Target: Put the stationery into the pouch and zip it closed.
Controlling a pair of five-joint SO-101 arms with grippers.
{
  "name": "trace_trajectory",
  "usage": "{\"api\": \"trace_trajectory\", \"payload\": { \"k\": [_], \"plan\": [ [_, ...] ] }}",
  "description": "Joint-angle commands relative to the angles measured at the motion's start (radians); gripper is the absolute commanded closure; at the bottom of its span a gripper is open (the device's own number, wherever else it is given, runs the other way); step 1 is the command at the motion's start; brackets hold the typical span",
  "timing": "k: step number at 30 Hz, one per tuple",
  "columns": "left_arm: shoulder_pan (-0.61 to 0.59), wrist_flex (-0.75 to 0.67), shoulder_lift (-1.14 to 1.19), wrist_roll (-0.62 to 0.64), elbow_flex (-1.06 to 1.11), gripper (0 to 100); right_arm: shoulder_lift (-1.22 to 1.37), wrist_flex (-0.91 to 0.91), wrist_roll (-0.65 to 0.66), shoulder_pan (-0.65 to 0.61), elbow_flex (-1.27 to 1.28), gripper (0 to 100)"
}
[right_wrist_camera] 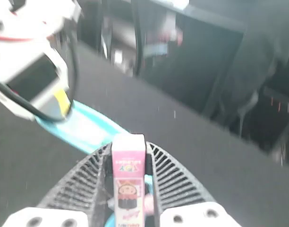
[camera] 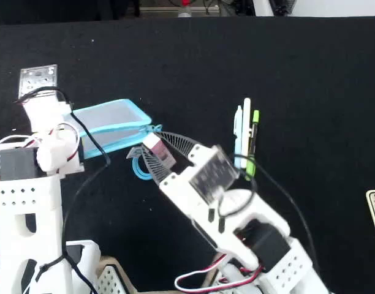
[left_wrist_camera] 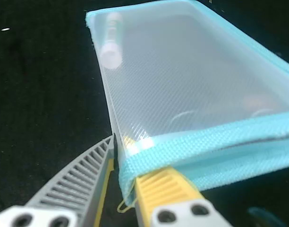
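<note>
black table [camera: 298, 73], right end effector [right_wrist_camera: 128, 150] raised around eraser [right_wrist_camera: 128, 182]

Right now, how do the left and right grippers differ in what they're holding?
The left gripper is shut on the pouch's teal edge; the right gripper is shut on a pink-and-white eraser. The left gripper's load is wide, flat and translucent; the right gripper's is a small opaque block. Shared: both grippers are shut on a task item.
</note>
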Motion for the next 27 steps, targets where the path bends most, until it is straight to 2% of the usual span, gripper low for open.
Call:
{"api": "trace_trajectory", "payload": {
  "k": [1,7,12,18,27],
  "plan": [
    [0.082,0.009,-0.011,0.015,-0.054,97,-0.166,-0.285,-0.011,-0.054,0.205,98.7],
    [0.111,0.011,-0.011,0.015,-0.054,97,-0.294,-0.578,-0.009,-0.120,0.435,98.7],
    [0.116,0.041,-0.011,0.014,-0.062,97,-0.302,-0.674,-0.009,-0.114,0.476,98.7],
    [0.188,0.049,-0.011,0.012,-0.058,97,-0.302,-0.798,-0.009,-0.115,0.516,98.8],
    [0.200,0.051,-0.011,0.012,-0.062,97,-0.294,-0.887,-0.012,-0.068,0.598,98.8]
  ]
}}
